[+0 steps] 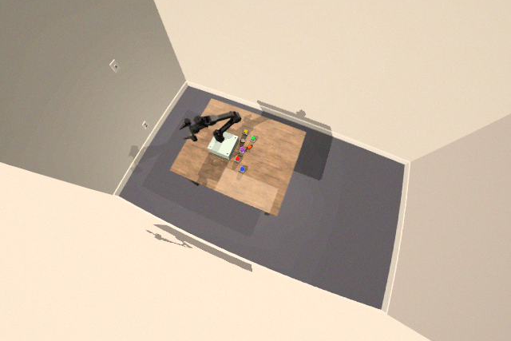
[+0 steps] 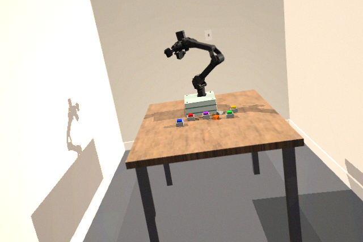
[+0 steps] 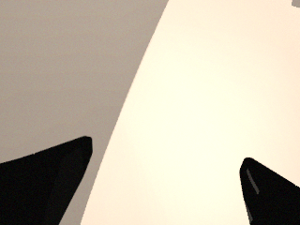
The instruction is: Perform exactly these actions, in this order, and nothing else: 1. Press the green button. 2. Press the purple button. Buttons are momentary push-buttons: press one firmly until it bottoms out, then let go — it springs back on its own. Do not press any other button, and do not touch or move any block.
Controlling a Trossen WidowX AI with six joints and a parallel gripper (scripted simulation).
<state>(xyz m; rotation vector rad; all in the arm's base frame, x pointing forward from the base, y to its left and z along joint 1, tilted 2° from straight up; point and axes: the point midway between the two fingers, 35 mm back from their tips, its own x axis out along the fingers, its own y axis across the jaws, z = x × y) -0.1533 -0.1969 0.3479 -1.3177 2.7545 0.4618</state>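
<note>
My arm stands folded high over its pale base block [image 2: 200, 103] at the back of the wooden table [image 2: 216, 142], the gripper [image 2: 173, 52] raised well above the surface and pointed off toward the room's walls, away from the buttons. Its fingers are spread wide with nothing between them; the wrist view shows only 2 dark tips framing bare wall.

The buttons sit in a loose row just in front of my base, each a coloured cap on a small grey housing. The green button [image 2: 229, 113], first of my 2 targets, lies toward 1 end of the row, near the yellow button [image 2: 233, 106]. The purple button [image 2: 205, 113], my second target, sits in the middle, between the red button [image 2: 190, 115] and an orange block [image 2: 215, 117] that I must not touch. The blue button [image 2: 179, 121] stands at the far end of the row.

I judge neither press has begun: my gripper is well apart from every cap. A raised pose like this keeps the tool off the blocks and off the wrong buttons. To reach green I will need to swing round and come down nearly straight, since the orange block and a small grey one [image 2: 219, 112] lie close beside it.
</note>
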